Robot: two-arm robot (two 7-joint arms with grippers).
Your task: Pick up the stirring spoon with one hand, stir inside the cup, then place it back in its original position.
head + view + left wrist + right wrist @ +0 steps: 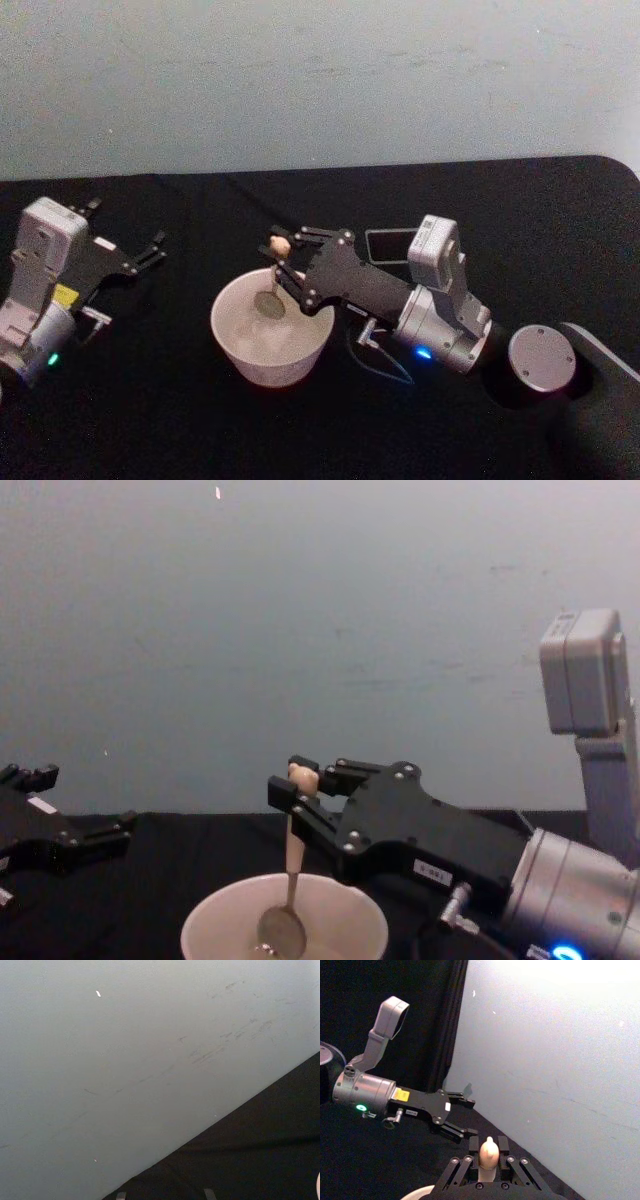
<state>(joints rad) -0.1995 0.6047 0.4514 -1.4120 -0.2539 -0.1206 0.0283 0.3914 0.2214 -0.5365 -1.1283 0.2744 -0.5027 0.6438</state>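
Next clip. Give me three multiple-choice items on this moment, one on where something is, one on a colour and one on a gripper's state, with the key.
1. Where is the bowl of the stirring spoon?
A) inside the cup
B) lying down beside the cup
C) held high above the cup's rim

2. What colour is the cup?
A) red
B) cream-white
C) blue

3. How are the fingers of the left gripper?
A) shut on the spoon
B) shut on the cup's rim
C) open, holding nothing

Key:
1 A: the chest view shows the metal bowl below the cup's rim, with the right gripper shut on the handle.
2 B: its wall and inside are pale cream.
3 C: its fingers are spread apart, off to the left of the cup.
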